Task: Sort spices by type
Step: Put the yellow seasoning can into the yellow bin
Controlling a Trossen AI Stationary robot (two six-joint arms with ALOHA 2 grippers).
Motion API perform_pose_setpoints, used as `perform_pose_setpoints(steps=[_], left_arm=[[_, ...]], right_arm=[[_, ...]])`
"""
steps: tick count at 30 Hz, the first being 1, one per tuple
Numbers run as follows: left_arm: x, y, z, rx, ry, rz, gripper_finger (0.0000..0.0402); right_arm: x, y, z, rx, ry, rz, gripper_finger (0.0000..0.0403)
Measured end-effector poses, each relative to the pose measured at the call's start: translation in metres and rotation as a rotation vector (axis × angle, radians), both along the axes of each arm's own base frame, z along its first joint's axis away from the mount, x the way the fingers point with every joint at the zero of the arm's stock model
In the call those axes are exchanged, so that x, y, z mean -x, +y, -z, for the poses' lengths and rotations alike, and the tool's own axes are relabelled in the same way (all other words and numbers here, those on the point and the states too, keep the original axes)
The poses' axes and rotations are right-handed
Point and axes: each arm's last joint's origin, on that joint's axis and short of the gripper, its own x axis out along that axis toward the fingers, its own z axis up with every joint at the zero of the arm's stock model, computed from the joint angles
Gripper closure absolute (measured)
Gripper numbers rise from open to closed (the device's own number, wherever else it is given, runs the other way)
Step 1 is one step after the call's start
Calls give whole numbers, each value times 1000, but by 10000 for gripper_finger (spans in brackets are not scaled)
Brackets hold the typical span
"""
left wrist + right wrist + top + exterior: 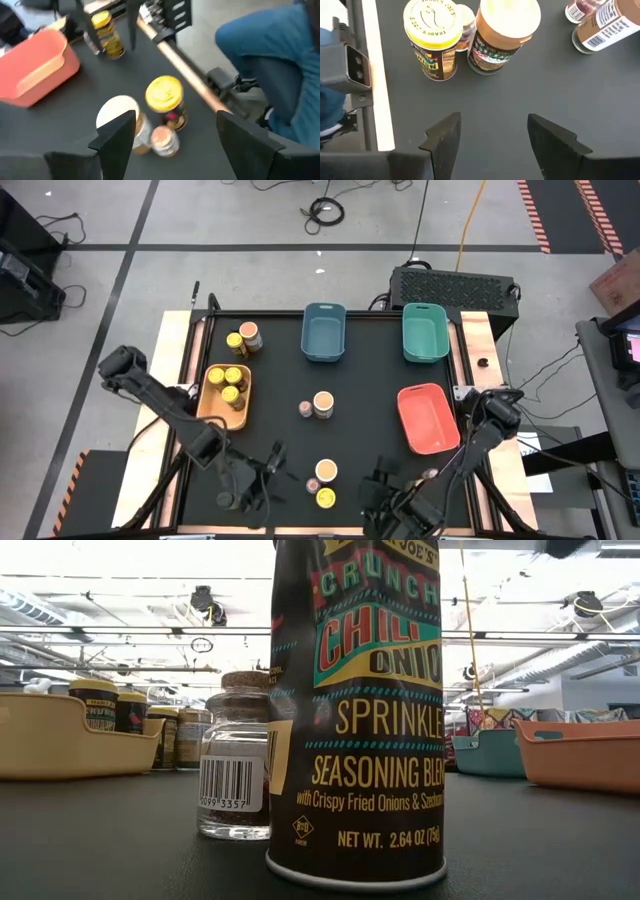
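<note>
Three jars (326, 484) near front edge, right gripper (492, 135) open (empty), left gripper (175, 135) open, empty.

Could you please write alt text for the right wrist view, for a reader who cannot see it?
The right claw hangs open and empty above the black table, facing a yellow-lidded spice jar and a wider peach-topped jar standing close together. Two more jars show at one corner, and a pale wooden table edge runs along one side.

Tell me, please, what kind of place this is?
Probably a robotics lab or workshop, not a kitchen: a black work table on a bare floor with loose cables, hazard-striped tape, and exposed ceiling pipes.
</note>
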Motion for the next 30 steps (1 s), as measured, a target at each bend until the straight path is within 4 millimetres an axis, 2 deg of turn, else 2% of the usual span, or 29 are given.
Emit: perform_pose_setpoints(steps=[2,5,9,15,22,30], left_arm=[[0,-7,-3,-5,1,18,123],[-7,-13,9,-36,29,24,123],[-35,-16,31,-58,5,69,123],[-70,-21,50,-73,22,132,123],[-89,-31,50,-129,-25,182,123],[-105,-23,68,-116,46,218,123]], right_arm=[[1,3,1,0,-20,14,179],[3,9,2,7,-70,21,179],[5,12,3,38,-115,23,179],[5,12,2,34,-145,49,179],[5,13,2,55,-165,40,179],[6,14,1,83,-188,29,179]])
